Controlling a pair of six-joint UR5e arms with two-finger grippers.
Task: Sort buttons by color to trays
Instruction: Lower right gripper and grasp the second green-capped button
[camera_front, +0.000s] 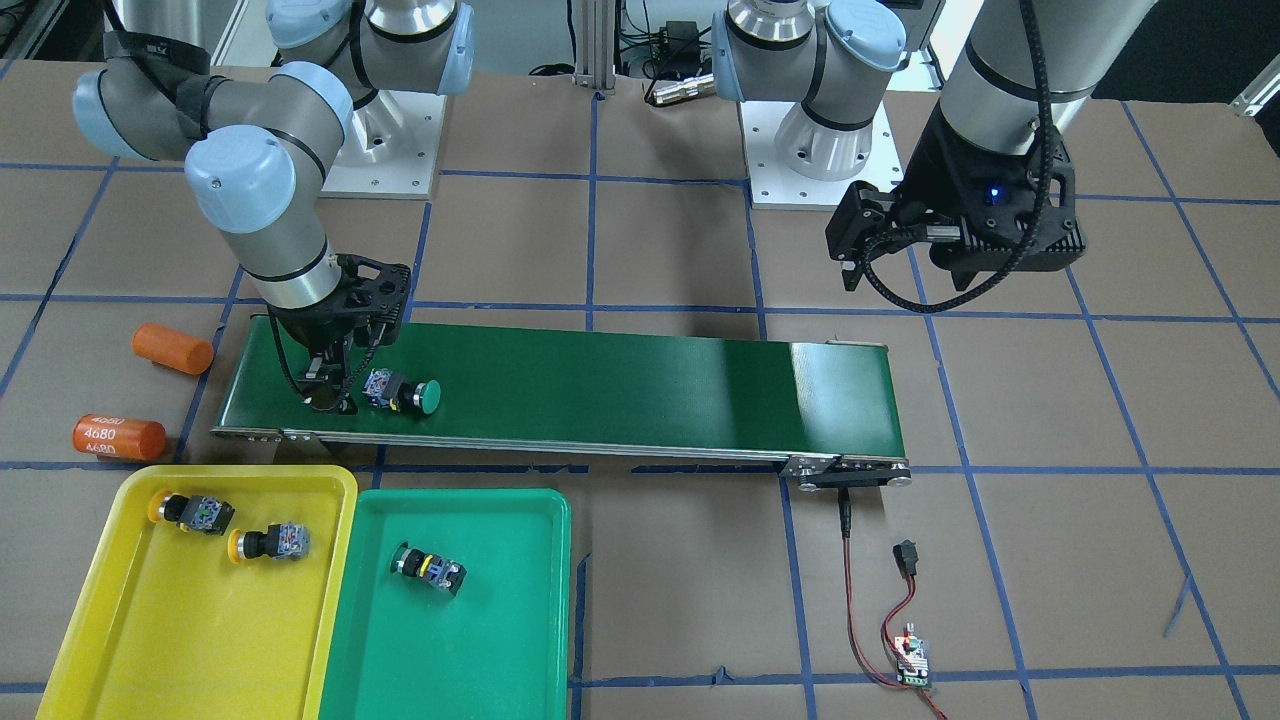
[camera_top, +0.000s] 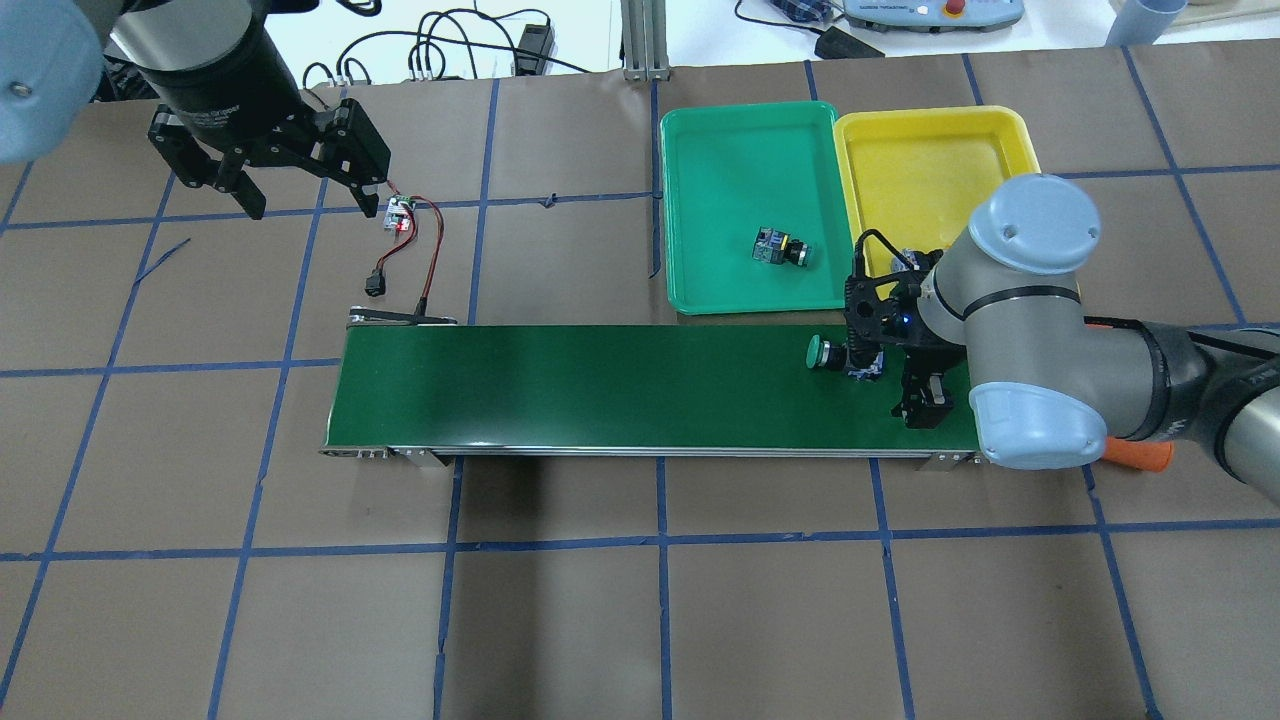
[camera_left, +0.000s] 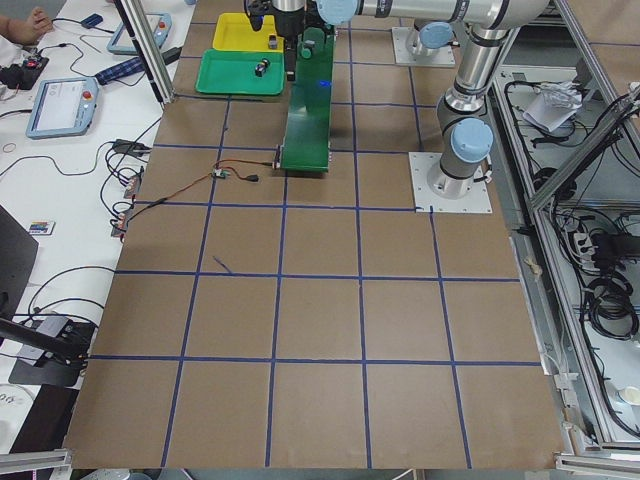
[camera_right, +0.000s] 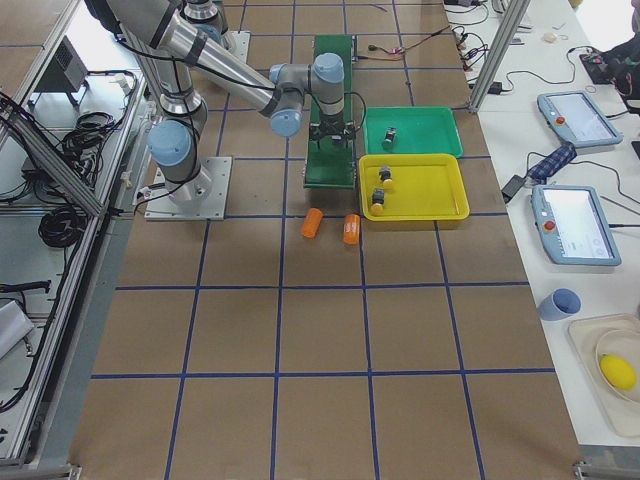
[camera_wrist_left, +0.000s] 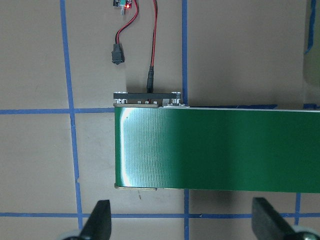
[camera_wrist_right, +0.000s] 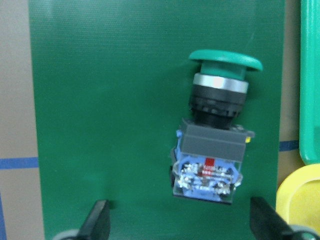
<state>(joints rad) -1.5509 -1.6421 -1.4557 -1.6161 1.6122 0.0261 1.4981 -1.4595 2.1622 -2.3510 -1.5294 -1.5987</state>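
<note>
left arm: is hanging high over the left end of the conveyor belt (camera_top: 600, 385), wrist pointing straight down.
left gripper (camera_top: 312, 205): is gaping wide, holding nothing.
wires (camera_top: 430, 250): are trailing red and black off the belt's left end.
green button (camera_top: 835, 355): is lying on its side near the belt's right end, cap facing away from the right gripper, blocky body toward it.
right arm: is bending in from the right, elbow over the belt's right end, wrist dipping low above the belt.
right gripper (camera_wrist_right: 182, 227): is standing wide open just behind the button's body, a finger off to each side, gripping nothing.
green tray (camera_top: 740, 170): is sitting just beyond the belt, carrying one button (camera_top: 782, 248) on its side; cap colour hard to tell.
yellow tray (camera_top: 930, 160): is sitting rim to rim with the green tray, carrying a yellow-capped button (camera_front: 195, 512) and a second yellow-capped button (camera_front: 270, 542), both on their sides.
</note>
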